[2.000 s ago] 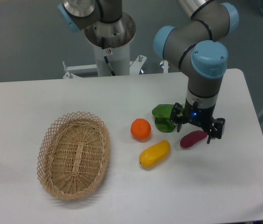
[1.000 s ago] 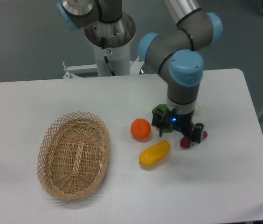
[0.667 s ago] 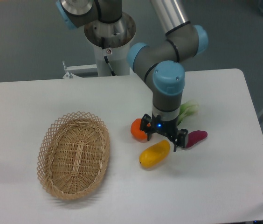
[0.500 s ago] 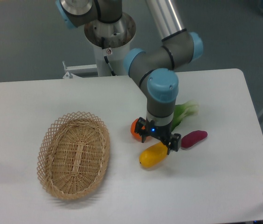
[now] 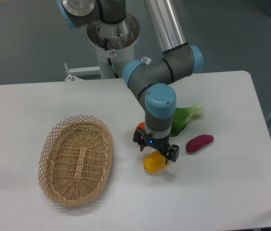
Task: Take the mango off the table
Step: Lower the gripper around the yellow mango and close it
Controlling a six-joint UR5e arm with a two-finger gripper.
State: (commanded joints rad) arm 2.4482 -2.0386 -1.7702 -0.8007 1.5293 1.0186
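1. Camera view: the arm (image 5: pixel 166 45) is seen reaching down from the top of the frame, with its gripper (image 5: pixel 155 149) lowered directly over the mango (image 5: pixel 153 163).
2. The mango is found lying on the white worktop (image 5: pixel 212 192), right of the basket (image 5: pixel 76 159) and just below the orange (image 5: pixel 140 128), which is mostly hidden behind the wrist.
3. The fingers (image 5: pixel 173 153) are spread, one set at the mango's upper left and the other at its right end, so that the fruit's upper part is straddled and partly covered.
4. Whether the fingers are touching the mango cannot be told.
5. A small blue light is seen on the gripper body, above the mango.
6. A green leafy vegetable (image 5: pixel 186 117) is seen just right of the wrist, partly hidden by it.
7. A dark purple-red vegetable (image 5: pixel 199 143) is lying on the worktop to the right of the gripper, apart from the mango.
8. The wicker basket is placed at the left, well apart from the fruit.
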